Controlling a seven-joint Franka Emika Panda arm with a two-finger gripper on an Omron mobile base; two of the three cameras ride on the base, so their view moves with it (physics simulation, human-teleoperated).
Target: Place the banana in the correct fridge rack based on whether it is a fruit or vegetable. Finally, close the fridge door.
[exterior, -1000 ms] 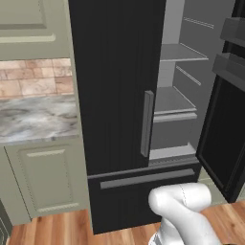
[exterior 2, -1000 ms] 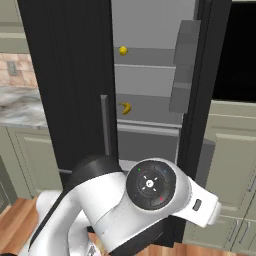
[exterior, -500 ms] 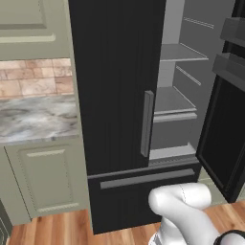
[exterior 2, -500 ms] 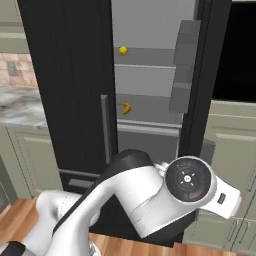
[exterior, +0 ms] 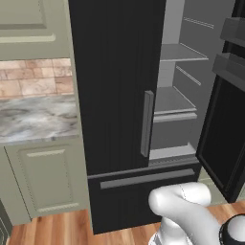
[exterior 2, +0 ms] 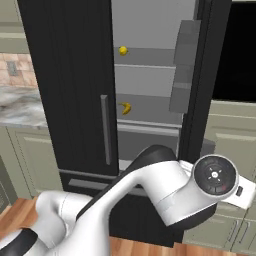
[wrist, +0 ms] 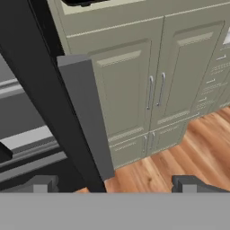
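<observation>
Nearby, open fridge door (wrist: 67,117) beside cabinets (wrist: 148,85)

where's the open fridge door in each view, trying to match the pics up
Left base view: the open fridge door stands at the right edge, inner face showing, its grey bins up top.
Right base view: it runs down right of centre, bins facing the shelves, right of the banana.
Hand view: it is the dark slab slanting down the left, with a grey handle on it.
Shared landmark in the base views: the grey door bins.
</observation>
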